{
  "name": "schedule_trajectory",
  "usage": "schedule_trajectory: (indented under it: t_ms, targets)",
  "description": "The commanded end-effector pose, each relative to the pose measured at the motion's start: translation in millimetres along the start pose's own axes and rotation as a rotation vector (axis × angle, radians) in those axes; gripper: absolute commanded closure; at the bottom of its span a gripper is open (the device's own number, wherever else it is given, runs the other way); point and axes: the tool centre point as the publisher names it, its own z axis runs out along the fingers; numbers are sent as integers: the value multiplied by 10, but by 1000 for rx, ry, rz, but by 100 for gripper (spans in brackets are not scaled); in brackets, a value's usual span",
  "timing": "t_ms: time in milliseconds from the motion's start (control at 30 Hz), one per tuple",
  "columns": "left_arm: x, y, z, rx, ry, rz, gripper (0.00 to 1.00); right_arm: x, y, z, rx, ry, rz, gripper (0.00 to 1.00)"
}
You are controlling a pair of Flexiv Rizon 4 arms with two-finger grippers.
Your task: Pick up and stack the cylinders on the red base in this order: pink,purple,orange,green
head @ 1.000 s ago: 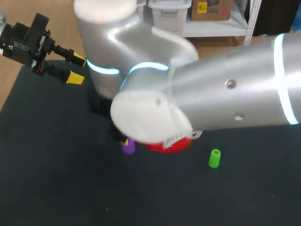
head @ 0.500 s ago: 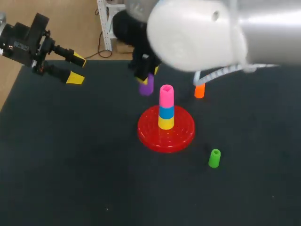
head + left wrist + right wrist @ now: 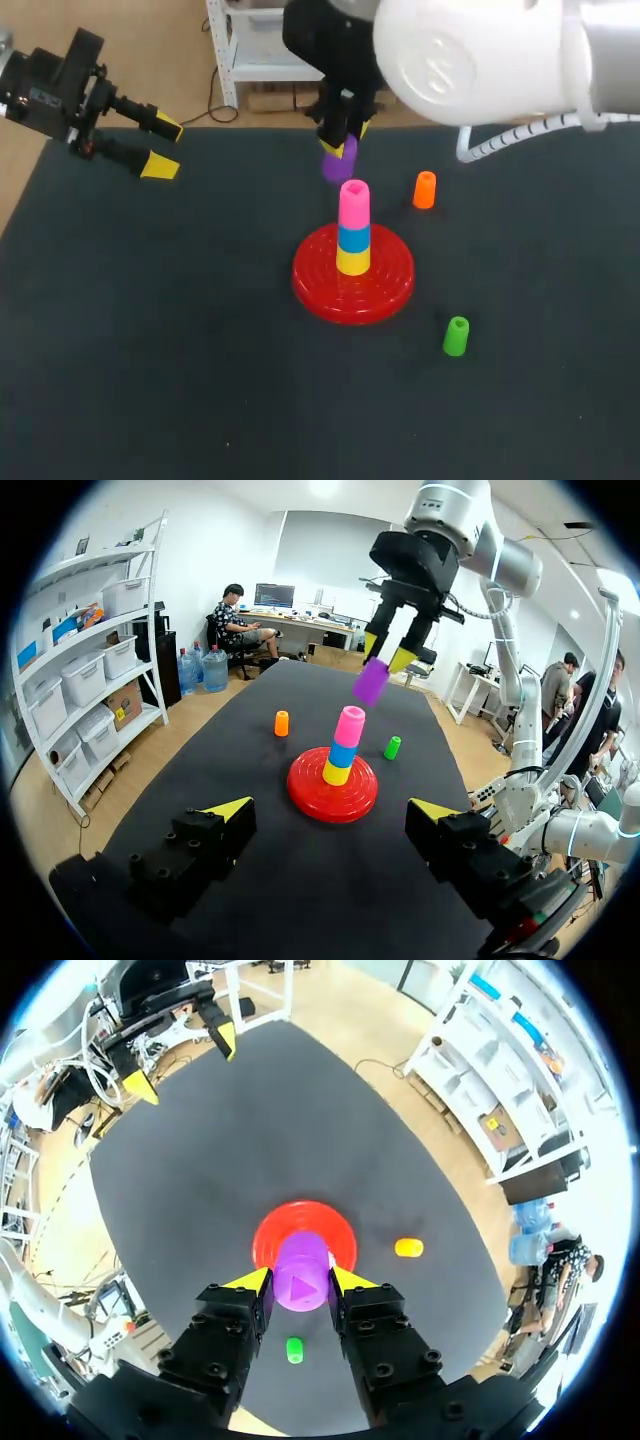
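Step in hand: purple cyl. [image 3: 339,162] going onto the stack, 4th in order. Pink cyl. [image 3: 353,205] already tops the post on red base [image 3: 353,290], over blue [image 3: 352,240] and yellow [image 3: 352,263]. R claw [image 3: 345,138] grips purple from two sides, in the air just above the base's stack and a bit off its axis. Next, I'd judge: centre over pink, lower, let go. L claw [image 3: 155,145] wide, holding nothing, well apart from base. Count: base ×1; cyls ×6, one per colour. Orange cyl. [image 3: 425,190] lies far-right of base, green cyl. [image 3: 456,336] near-right, both on table [image 3: 150,350]. Claws ×2.
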Motion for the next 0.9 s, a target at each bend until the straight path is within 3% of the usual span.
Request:
schedule_trajectory:
  t_ms: [33, 767, 900]
  targets:
    - [14, -4, 0, -2, -4, 3, 0, 100, 29, -22, -14, -82, -2, 100]
    - [14, -4, 0, -2, -4, 3, 0, 100, 29, -22, -14, -82, -2, 100]
    - [14, -4, 0, -2, -4, 3, 0, 135, -29, 0, 13, 20, 1, 100]
